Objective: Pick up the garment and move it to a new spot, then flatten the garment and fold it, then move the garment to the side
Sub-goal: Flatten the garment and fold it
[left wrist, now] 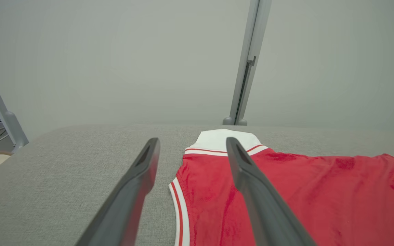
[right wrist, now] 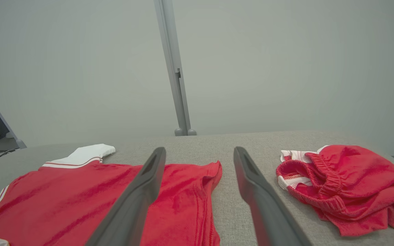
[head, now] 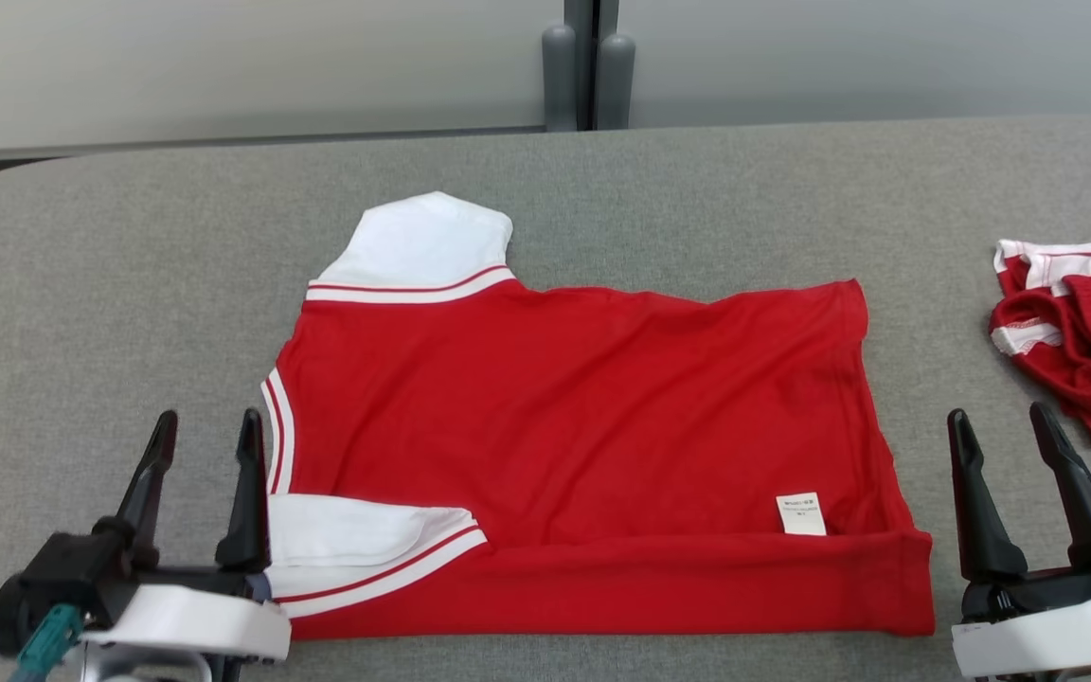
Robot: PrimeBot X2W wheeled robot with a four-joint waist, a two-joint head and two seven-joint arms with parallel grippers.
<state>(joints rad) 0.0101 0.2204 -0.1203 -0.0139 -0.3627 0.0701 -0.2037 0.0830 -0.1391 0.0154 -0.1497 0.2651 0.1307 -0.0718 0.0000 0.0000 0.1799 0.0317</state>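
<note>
— What are the jaws doing?
— I'm seeing the left jaws and the right jaws both standing wide apart, gripping nothing, just outside the near corners of the garment (head: 583, 426). It's lying partly folded mid-tabletop (head: 129, 284).
— What's worrying you?
— The near hem is lying doubled over, so I'm thinking a shallow pinch could be catching only one layer and undoing the fold. The right jaws are also sitting near the other red bundle (head: 1076, 332), risking a snag.
</note>
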